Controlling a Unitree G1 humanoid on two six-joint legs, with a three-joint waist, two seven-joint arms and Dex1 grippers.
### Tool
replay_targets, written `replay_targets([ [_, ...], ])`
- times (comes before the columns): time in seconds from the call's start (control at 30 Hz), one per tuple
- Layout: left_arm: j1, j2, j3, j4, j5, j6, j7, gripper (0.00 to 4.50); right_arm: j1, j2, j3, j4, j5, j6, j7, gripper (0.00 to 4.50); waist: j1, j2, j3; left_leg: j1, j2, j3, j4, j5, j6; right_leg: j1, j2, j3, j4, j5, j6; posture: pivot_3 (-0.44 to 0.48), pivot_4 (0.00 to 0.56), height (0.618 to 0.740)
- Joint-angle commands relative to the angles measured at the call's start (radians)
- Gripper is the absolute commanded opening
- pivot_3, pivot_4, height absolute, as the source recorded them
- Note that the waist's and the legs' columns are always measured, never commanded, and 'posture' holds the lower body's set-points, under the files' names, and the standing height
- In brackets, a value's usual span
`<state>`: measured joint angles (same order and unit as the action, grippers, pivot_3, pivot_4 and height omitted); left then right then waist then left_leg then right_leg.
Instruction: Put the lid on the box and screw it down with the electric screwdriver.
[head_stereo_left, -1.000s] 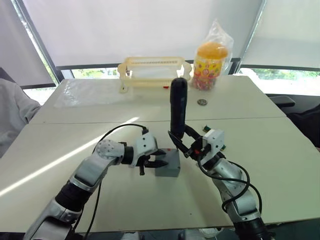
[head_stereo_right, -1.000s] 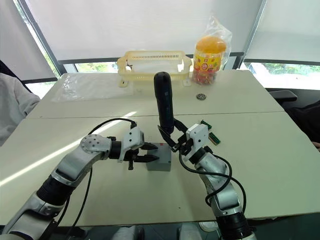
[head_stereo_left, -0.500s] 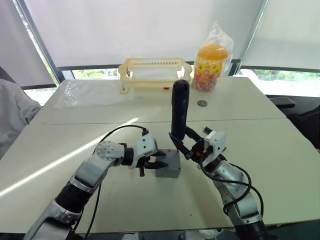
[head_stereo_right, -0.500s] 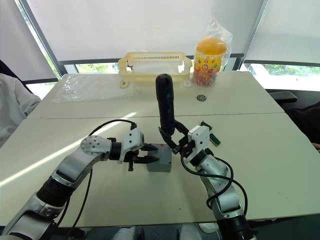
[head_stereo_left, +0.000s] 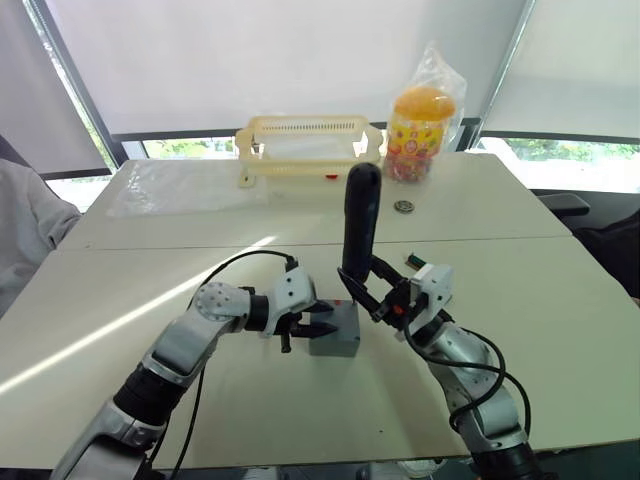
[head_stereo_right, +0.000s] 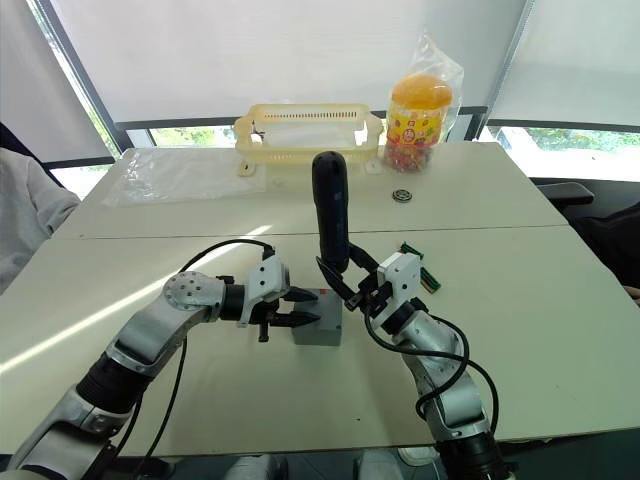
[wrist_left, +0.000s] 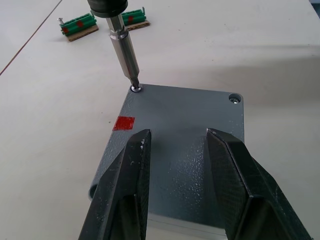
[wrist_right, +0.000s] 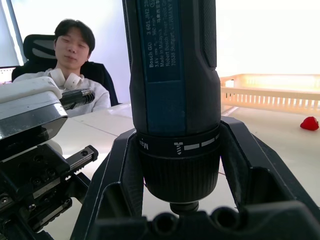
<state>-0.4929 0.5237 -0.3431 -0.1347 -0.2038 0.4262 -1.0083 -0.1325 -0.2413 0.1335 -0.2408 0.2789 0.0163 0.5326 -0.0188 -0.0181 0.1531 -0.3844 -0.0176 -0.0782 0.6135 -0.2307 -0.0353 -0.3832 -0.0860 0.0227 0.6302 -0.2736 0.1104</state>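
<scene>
The grey box (head_stereo_left: 338, 340) stands on the table with the lid (wrist_left: 180, 120) lying flat on top; a small red mark (wrist_left: 123, 123) shows near one edge. My left gripper (wrist_left: 177, 132) is open, its two black fingers spread just over the lid from the box's left side. My right gripper (head_stereo_left: 372, 290) is shut on the electric screwdriver (head_stereo_left: 359, 225), holding it upright over the box. The metal bit (wrist_left: 125, 52) rests in a corner screw of the lid. Another screw (wrist_left: 233, 99) sits in the neighbouring corner.
A pale yellow basket (head_stereo_left: 308, 135) and a bagged candy jar (head_stereo_left: 423, 120) stand at the table's far edge, a small metal ring (head_stereo_left: 404, 206) near them. Green circuit boards (wrist_left: 77, 25) lie just past the box. A person (wrist_right: 75, 45) sits to the left.
The screwdriver's top sits very slightly lower than a second ago. The left gripper and the box have not moved.
</scene>
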Motion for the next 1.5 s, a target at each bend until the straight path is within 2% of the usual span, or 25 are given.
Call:
replay_targets([
  [0.03,0.003,0.003,-0.019,0.011,0.03,0.005,0.004,1.75,0.071,-0.025,0.08,0.071,-0.003,0.128,0.057,1.76,0.0,0.0,0.0,0.0,0.0,0.0,0.0,0.0,0.0,0.0,0.0,0.0,0.0,0.0,0.0,0.0,0.15,0.74],
  [0.4,0.004,0.007,-0.019,0.012,0.031,0.004,0.006,1.75,0.065,-0.048,0.091,0.107,-0.037,0.18,0.04,1.76,0.001,-0.001,-0.001,0.004,0.005,0.0,-0.001,0.0,0.0,0.004,0.0,-0.001,-0.001,-0.001,-0.002,0.0,0.15,0.74],
  [0.47,0.003,0.007,-0.019,0.013,0.032,0.004,0.007,1.75,0.065,-0.048,0.09,0.109,-0.048,0.17,0.035,1.76,0.001,-0.001,-0.001,0.01,0.006,0.0,-0.003,-0.001,-0.001,0.01,0.0,-0.001,-0.003,-0.003,-0.003,0.0,0.15,0.74],
  [0.63,0.0,0.005,-0.017,0.021,0.037,-0.001,0.006,1.75,0.054,-0.044,0.063,0.064,-0.041,0.116,0.035,1.76,0.001,0.0,-0.002,0.011,0.01,-0.002,-0.004,-0.003,-0.003,0.01,-0.001,-0.003,-0.01,-0.005,-0.002,0.0,0.15,0.74],
  [0.8,-0.009,-0.001,-0.018,0.042,0.042,-0.014,0.006,1.75,0.073,-0.074,0.045,-0.063,0.017,0.126,0.065,1.76,0.006,0.002,0.0,0.005,0.009,-0.002,-0.004,-0.003,-0.004,0.01,-0.002,-0.004,-0.012,-0.003,-0.006,0.0,0.15,0.74],
  [1.0,-0.012,-0.009,-0.023,0.052,0.045,-0.021,0.004,1.75,0.081,-0.086,0.051,-0.109,0.056,0.154,0.079,1.76,0.005,0.002,0.0,-0.007,0.009,-0.002,-0.005,-0.003,-0.004,-0.002,0.004,-0.006,-0.011,-0.003,-0.005,0.0,0.15,0.74],
  [1.5,-0.001,0.002,-0.043,0.056,0.064,-0.032,-0.005,1.75,0.036,-0.105,0.062,-0.126,0.041,0.153,0.09,1.76,0.004,0.002,0.0,-0.006,0.009,-0.001,-0.005,-0.003,-0.004,-0.004,0.007,-0.006,-0.009,-0.003,-0.005,0.0,0.15,0.74],
])
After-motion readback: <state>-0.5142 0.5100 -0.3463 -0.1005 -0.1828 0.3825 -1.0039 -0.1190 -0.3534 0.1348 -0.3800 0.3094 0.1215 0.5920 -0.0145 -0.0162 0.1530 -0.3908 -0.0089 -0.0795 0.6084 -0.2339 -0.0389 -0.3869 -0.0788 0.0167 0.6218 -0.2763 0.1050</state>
